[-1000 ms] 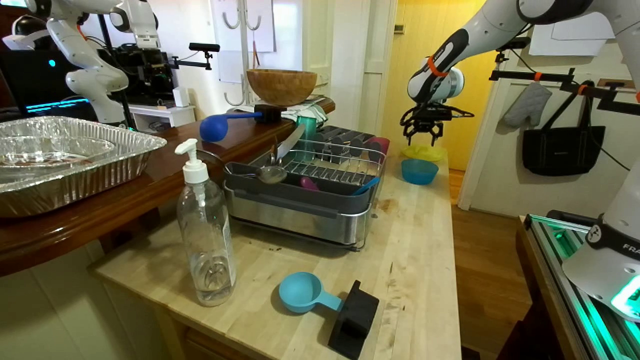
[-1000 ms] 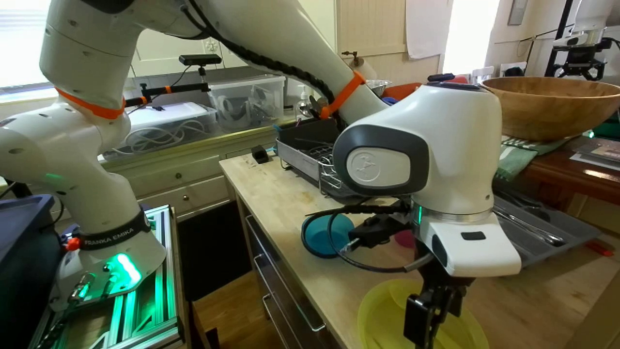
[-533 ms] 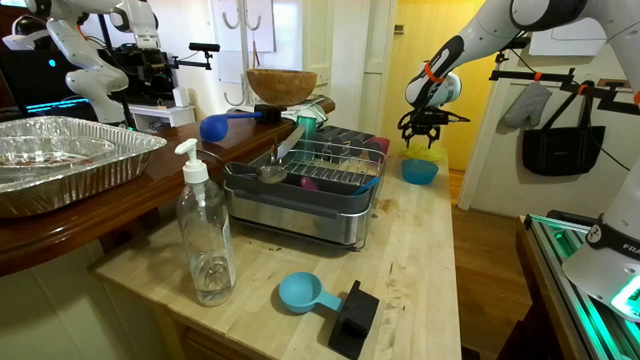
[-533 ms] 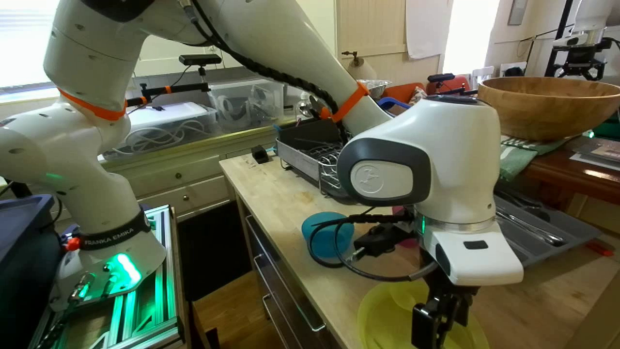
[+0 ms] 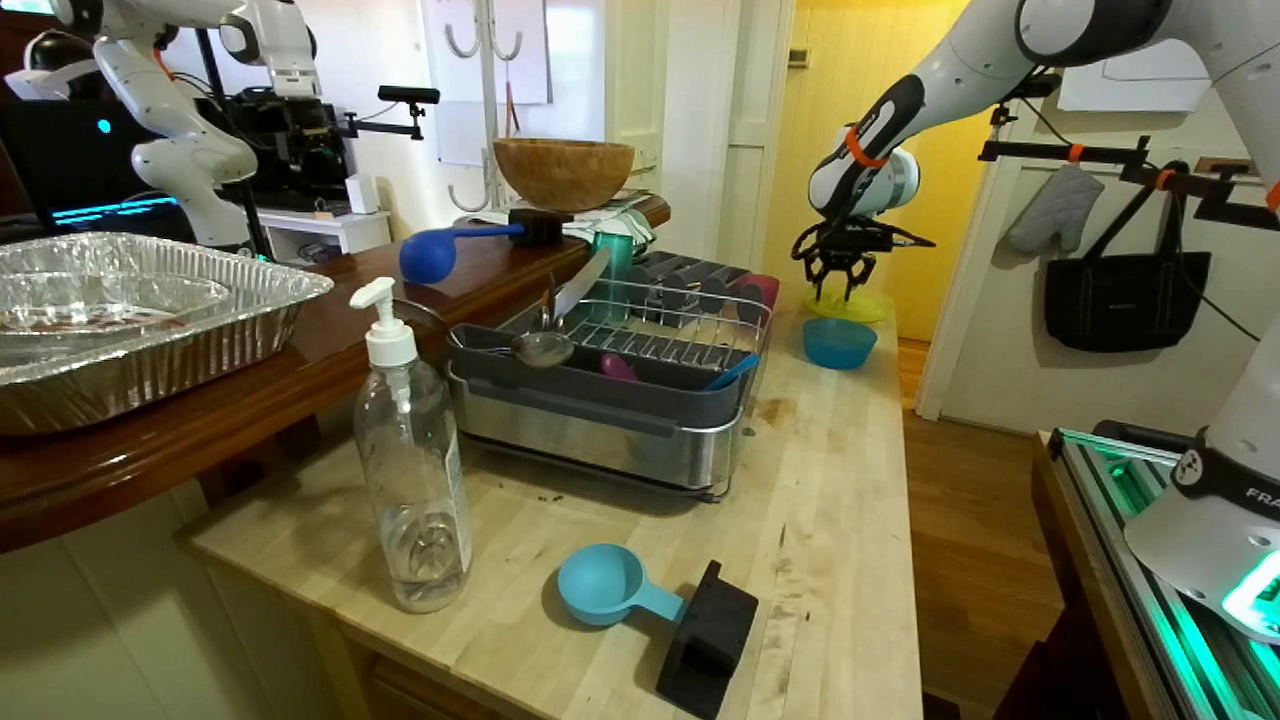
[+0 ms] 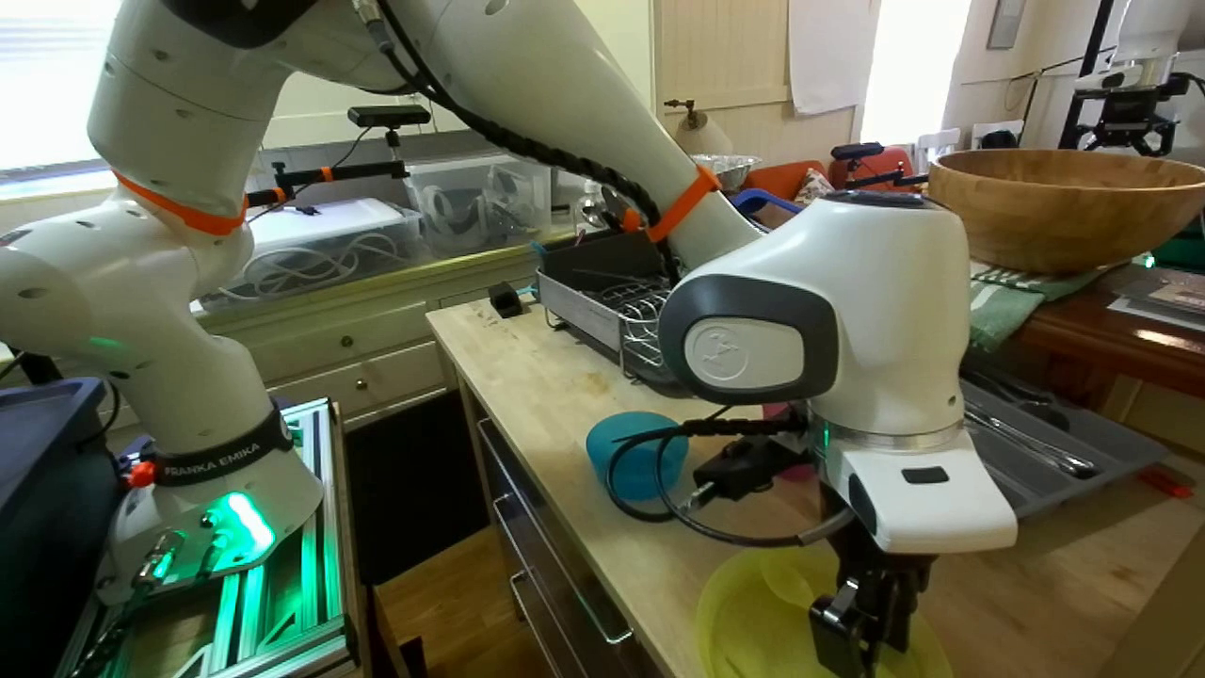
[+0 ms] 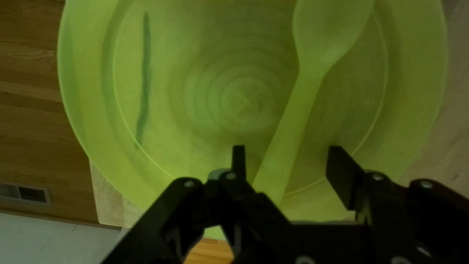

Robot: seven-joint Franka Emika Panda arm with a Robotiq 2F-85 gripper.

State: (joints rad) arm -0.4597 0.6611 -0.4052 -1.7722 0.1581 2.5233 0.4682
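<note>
"Right, the yellow spoon (image 7: 305, 91): where is it?"

"Lying in the yellow dish (image 7: 88, 110), handle running down between the spread fingers of the claw (image 7: 286, 154)!"

"Clamped?"

"No, fingers apart, a gap on either side of the handle! The claw itself covers the handle's end, and whether a fingertip touches the dish, I can't tell."

"Who's crowding the claw?"

"Blue bowl (image 6: 635, 457), near it in both exterior views! In an exterior view the black cable (image 6: 744, 540) loops across that bowl, and a pink thing (image 6: 798, 473) peeks out, mostly hidden."

"Farther out?"

"Past the bowl from the claw, the dish rack (image 6: 586, 311), partly blocked by the arm (image 6: 650, 122)! Picture-right of the claw, a grey tray (image 6: 1125, 447) bearing metal utensils (image 6: 1059, 454); above that, the wooden bowl (image 6: 1064, 212). Well apart from the claw, at the counter's (image 5: 830, 500) opposite end: light-blue scoop (image 5: 603, 580), pump bottle (image 5: 415, 500)!"
</note>
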